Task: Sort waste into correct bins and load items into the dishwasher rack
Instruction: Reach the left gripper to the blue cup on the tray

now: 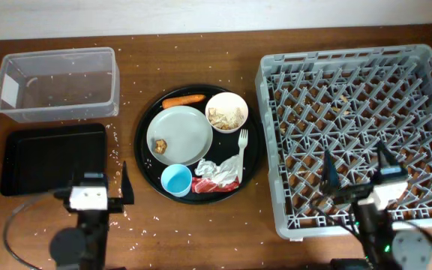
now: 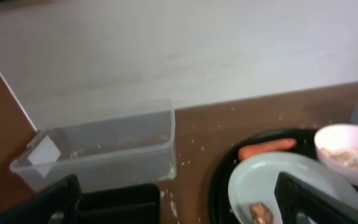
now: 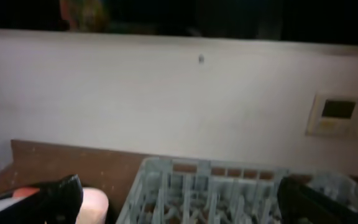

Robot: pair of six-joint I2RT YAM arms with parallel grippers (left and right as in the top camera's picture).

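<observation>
- Overhead: we see the left gripper open at the black tray's near right corner, and the right gripper open over the rack.
- Plate, bowl, cup, fork, carrot, napkin and wrapper sit on the round tray. The tub is back left.
- Left wrist: fingers spread, holding nothing.
- Right wrist: fingers spread, rack below.

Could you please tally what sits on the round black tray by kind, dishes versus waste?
Dishes: 4 (plate, bowl, cup, fork)
Waste: 5 (carrot, brown scrap, rice, napkin, red wrapper)
Total: 9
</observation>
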